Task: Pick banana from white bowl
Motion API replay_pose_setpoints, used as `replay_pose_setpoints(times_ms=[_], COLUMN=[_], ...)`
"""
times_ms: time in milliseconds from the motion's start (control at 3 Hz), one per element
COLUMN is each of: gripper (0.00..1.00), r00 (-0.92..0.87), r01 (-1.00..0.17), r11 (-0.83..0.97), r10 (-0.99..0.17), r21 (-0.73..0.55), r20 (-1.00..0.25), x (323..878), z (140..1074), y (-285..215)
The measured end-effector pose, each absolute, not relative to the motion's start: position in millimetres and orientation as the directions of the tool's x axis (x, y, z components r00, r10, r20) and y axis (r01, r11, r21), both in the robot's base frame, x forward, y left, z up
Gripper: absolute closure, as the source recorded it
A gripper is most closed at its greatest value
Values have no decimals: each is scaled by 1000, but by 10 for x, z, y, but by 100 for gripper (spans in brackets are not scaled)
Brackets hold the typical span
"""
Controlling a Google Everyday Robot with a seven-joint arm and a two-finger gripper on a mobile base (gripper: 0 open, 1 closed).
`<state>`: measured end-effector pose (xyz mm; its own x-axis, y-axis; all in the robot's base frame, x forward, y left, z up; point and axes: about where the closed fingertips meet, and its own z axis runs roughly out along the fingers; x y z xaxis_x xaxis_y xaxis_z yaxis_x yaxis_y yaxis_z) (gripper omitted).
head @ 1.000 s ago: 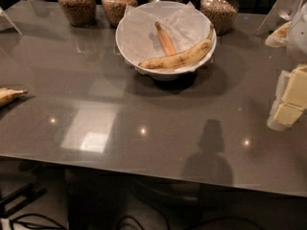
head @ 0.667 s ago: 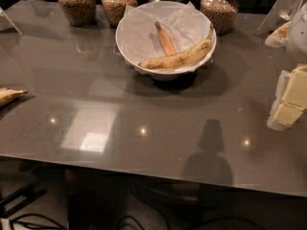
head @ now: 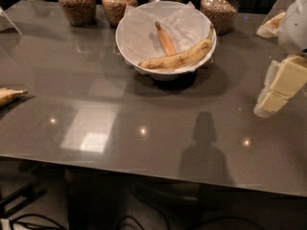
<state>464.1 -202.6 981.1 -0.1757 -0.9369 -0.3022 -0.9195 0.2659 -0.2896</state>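
Observation:
The long, curved, yellow banana (head: 178,59) with brown speckles lies across the front of the white bowl (head: 132,44), its stem end up on the right rim. The bowl is lined with crinkled white paper and stands at the back middle of the grey table (head: 144,114). A shorter orange banana (head: 165,40) lies behind the yellow one in the bowl. My gripper (head: 276,92) hangs at the right edge of the view, well to the right of the bowl and nearer to me, above the table.
Several glass jars with brown filling (head: 76,4) stand in a row behind the bowl. The end of a pale banana (head: 9,96) lies at the table's left edge. A pale object (head: 271,25) sits at the far right back.

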Motion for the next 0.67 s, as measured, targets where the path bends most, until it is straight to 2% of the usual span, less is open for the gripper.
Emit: replay_pose_setpoints(times_ms=[667], gripper=[0], r00=[27], r01=[-882], r11=[222], r10=[-856], r21=[-416], r20=[-515], x=[5576], z=[9951], y=[-1532])
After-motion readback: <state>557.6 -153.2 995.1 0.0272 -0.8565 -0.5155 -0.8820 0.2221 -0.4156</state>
